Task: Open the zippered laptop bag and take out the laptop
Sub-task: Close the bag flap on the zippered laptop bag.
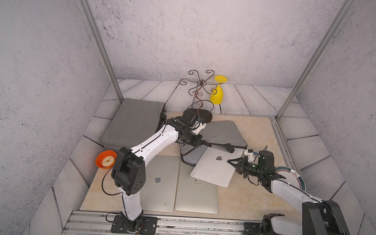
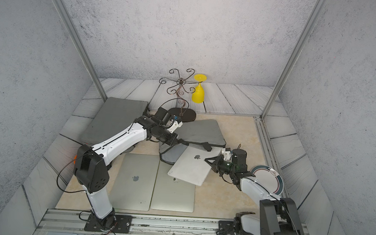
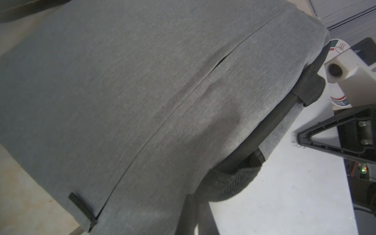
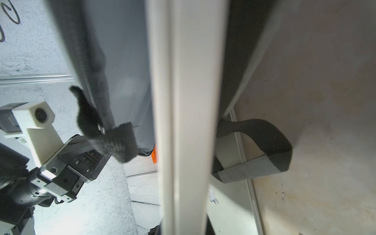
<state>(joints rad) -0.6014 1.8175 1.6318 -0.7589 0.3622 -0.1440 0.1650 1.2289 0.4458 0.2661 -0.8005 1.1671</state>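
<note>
The laptop [image 1: 215, 167] is lying mostly out of the bag [image 1: 224, 131] at 6 o'clock, right pincer [image 1: 233, 162] clamping its 3 o'clock edge, left pincer [image 1: 201, 142] pinching the bag. A slip off that thin edge is threatening the laptops [image 1: 163, 183] beneath.

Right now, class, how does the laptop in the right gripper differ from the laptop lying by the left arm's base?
The gripped laptop is raised and skewed, overlapping a third laptop; the laptop by the left arm lies flat on the table. The right gripper clamps the gripped laptop's edge near the grey laptop bag; no gripper holds the laptop by the left arm. Both are closed, silver, with an Apple logo.
</note>
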